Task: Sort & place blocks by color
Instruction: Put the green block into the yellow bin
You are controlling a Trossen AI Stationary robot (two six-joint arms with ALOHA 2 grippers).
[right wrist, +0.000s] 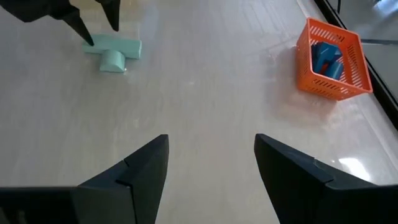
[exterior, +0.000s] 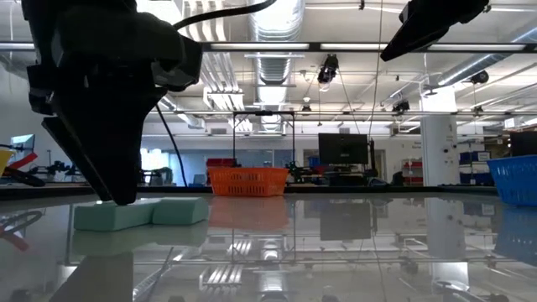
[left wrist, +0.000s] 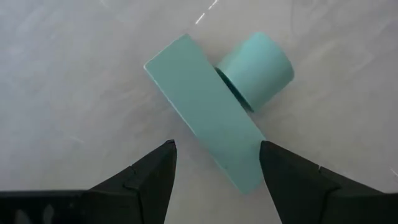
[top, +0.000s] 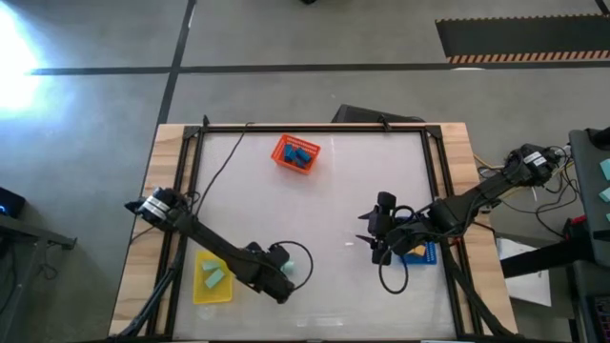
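Observation:
A mint green flat bar lies on the table with a mint green cylinder on its side against it; both also show in the low view. My left gripper is open and points down over the bar's near end, one finger on either side, with no touch that I can see. My right gripper is open and hovers over the table's right part, away from any block. Blue blocks lie in the orange tray. Mint green blocks lie in the yellow tray.
The orange tray stands near the far edge, middle. The yellow tray sits near the left near corner, beside my left arm. The blue tray lies partly under my right arm. A black frame borders the table. A cable trails across the left side.

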